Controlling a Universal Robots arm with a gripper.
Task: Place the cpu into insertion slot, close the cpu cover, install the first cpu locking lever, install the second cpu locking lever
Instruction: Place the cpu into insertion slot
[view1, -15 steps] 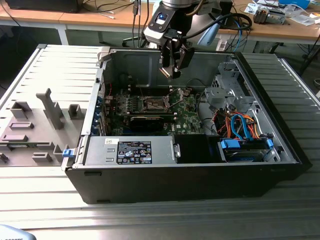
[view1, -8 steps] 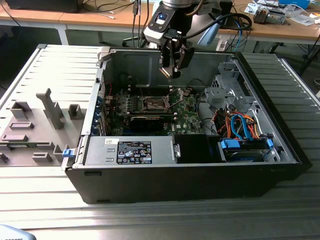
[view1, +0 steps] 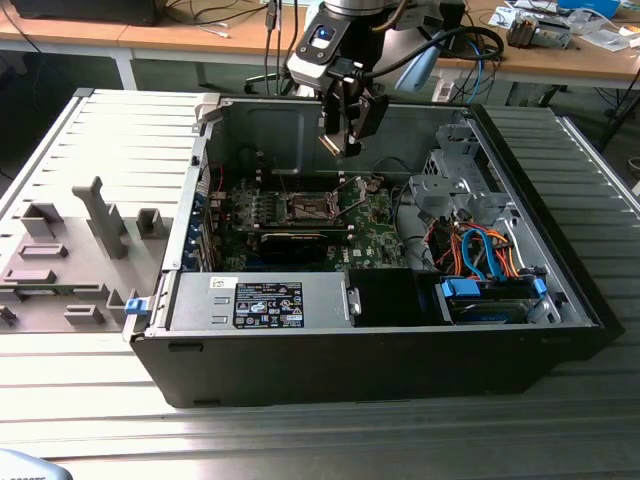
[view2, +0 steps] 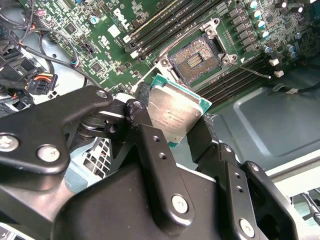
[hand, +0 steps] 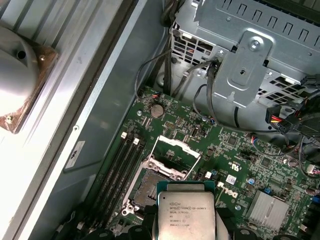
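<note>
Over the open case (view1: 350, 365): gripper (view2: 172, 127) clamping the cpu (view2: 175, 110).
First wrist view shows me cpu cover (hand: 176, 150) up, insertion slot (hand: 145, 189) bare.

I am holding the cpu (hand: 186, 216), and several lines of dark print are running across its silver top in the first wrist view; I am not reading them off. White lettering (hand: 221, 189) is sitting on the green motherboard (hand: 240, 150) near it. In the exterior view a black label (view1: 268, 305) is showing white print on the grey power supply (view1: 195, 305), too small to read.
</note>
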